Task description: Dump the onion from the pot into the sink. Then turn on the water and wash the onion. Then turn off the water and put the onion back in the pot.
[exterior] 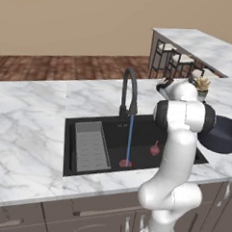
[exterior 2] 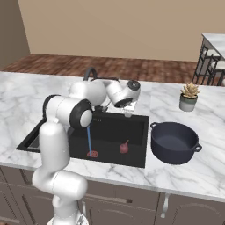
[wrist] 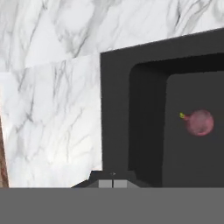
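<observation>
The reddish-purple onion point(exterior: 155, 149) point(exterior 2: 124, 147) point(wrist: 200, 122) lies on the floor of the black sink point(exterior: 71, 135) point(exterior 2: 136, 149) point(wrist: 146, 83), right of the red drain. A thin blue stream of water point(exterior: 130, 138) point(exterior 2: 89, 138) falls from the black gooseneck faucet point(exterior: 130, 92) onto the drain. The dark navy pot point(exterior 2: 175, 141) point(exterior: 225, 135) stands upright on the counter right of the sink, nothing in it. My gripper point(exterior 2: 128, 113) point(wrist: 113, 184) hangs shut and holding nothing above the sink's back right corner, well above the onion.
A grey ribbed tray insert point(exterior: 91, 146) fills the sink's left side. A small planter with a spiky plant point(exterior 2: 189, 97) point(exterior: 202, 87) stands behind the pot. Stools point(exterior: 176, 61) and a second counter are at the far right. Marble counter point(exterior 2: 189, 176) surrounds the sink.
</observation>
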